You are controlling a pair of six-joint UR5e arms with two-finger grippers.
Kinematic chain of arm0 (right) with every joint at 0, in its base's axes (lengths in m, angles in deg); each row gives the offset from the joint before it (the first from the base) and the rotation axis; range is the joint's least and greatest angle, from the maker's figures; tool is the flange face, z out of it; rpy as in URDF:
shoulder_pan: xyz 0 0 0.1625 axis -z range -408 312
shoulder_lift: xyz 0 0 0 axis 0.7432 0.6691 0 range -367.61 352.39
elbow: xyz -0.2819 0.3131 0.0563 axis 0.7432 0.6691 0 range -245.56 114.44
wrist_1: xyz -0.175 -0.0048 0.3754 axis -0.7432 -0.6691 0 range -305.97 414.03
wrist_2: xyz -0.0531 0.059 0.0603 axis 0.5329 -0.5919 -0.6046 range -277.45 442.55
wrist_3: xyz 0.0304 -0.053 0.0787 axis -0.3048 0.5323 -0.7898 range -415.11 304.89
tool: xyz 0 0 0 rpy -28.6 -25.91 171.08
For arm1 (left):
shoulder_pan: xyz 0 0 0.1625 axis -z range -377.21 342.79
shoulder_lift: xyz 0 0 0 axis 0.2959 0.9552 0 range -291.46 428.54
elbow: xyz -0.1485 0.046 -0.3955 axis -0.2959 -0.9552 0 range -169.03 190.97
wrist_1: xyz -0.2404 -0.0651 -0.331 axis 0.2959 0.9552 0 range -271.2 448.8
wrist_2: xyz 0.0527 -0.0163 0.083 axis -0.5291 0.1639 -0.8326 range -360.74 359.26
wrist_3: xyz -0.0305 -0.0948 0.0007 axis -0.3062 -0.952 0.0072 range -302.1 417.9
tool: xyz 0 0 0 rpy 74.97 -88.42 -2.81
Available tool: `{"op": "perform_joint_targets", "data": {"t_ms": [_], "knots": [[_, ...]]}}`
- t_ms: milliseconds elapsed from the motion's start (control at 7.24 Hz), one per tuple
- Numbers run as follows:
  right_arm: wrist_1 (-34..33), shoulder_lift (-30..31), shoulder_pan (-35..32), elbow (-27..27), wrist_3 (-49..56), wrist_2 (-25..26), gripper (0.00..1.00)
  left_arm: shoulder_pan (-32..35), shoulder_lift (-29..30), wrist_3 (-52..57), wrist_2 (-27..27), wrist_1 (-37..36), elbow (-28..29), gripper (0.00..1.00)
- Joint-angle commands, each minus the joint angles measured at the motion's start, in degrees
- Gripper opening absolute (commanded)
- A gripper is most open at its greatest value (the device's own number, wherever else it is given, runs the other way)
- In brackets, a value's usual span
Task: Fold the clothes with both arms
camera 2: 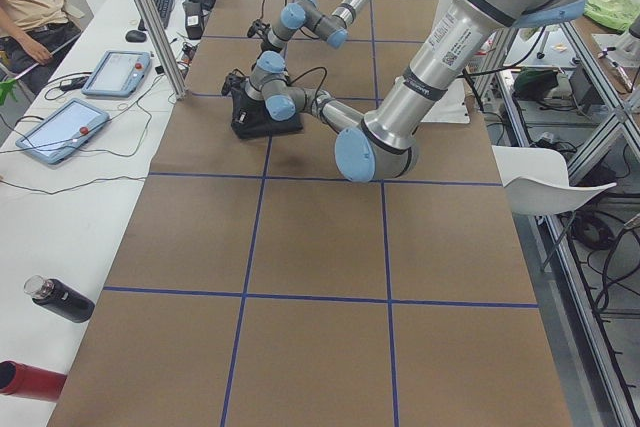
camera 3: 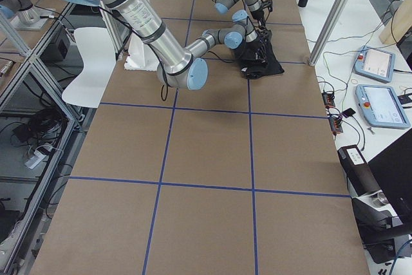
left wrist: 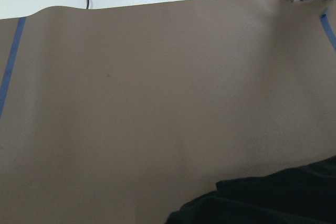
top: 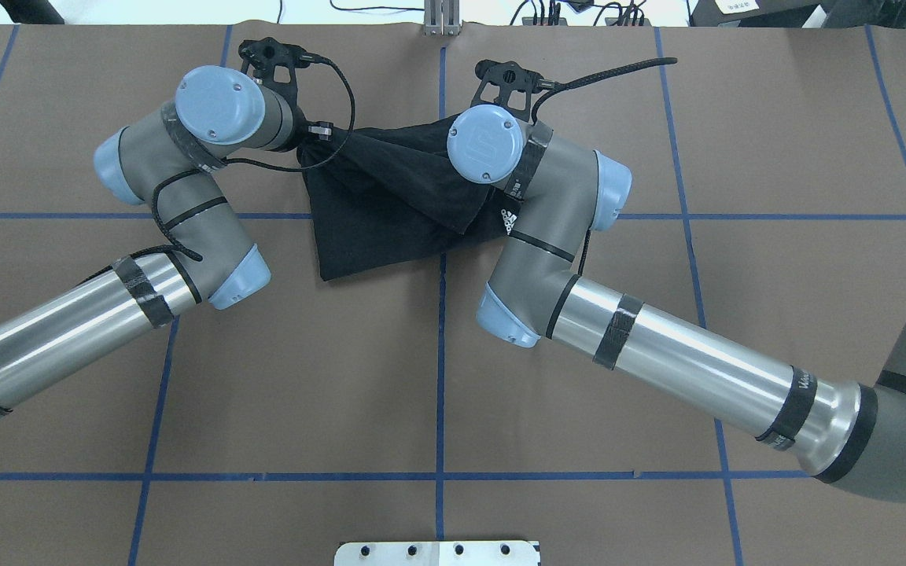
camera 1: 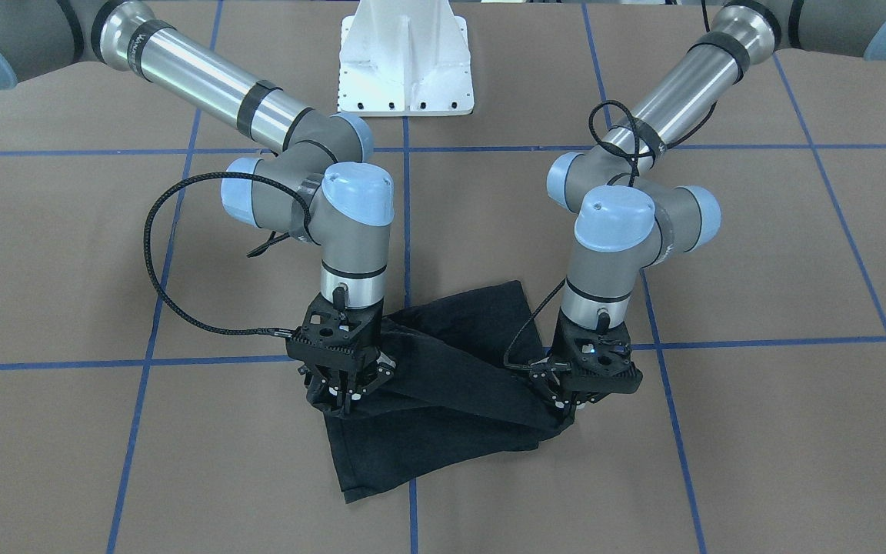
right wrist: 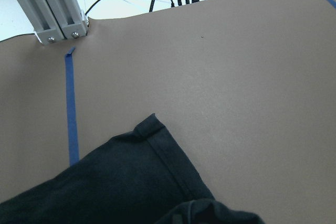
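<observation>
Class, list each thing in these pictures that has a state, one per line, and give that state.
T-shirt: bunched, partly folded over, pinched at two ends.
Left claw: shut on the T-shirt.
Right claw: shut on the T-shirt.

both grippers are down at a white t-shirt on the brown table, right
Not quite: the T-shirt is black, not white, as the exterior front-facing view shows. The rest holds: the left gripper and the right gripper are both down at it on the brown table.
</observation>
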Motion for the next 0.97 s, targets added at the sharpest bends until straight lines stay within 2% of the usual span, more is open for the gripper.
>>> {"op": "perform_joint_targets", "data": {"t_ms": [0, 138, 276, 415, 553, 691, 829], "knots": [[0.5, -0.7, -1.0, -0.1, 1.7, -1.3, 1.00, 0.5, -1.2, 0.0, 0.4, 4.9, -0.9, 1.00], [0.4, -2.5, -2.9, -0.8, 5.6, -6.3, 1.00, 2.2, -3.5, 1.4, 2.4, 5.2, -4.4, 1.00], [-0.1, -2.9, -2.9, -2.2, 5.8, -8.0, 1.00, 4.9, -6.9, 6.8, 8.6, 5.7, -7.5, 1.00], [-0.4, -2.8, -1.6, -3.3, 5.1, -7.9, 1.00, 7.4, -10.8, 12.9, 11.4, 5.6, -11.3, 1.00], [-2.0, -2.9, 1.2, -3.8, 4.3, -7.1, 0.98, 8.2, -13.3, 15.0, 11.4, 5.7, -12.9, 1.00], [-4.7, -3.4, 3.6, -4.4, 3.3, -5.4, 0.71, 8.2, -13.5, 15.0, 11.4, 5.9, -12.9, 1.00], [-8.2, -4.4, 5.8, -4.4, 1.6, -3.8, 0.11, 8.2, -13.5, 14.9, 11.4, 5.9, -12.9, 1.00]]}}
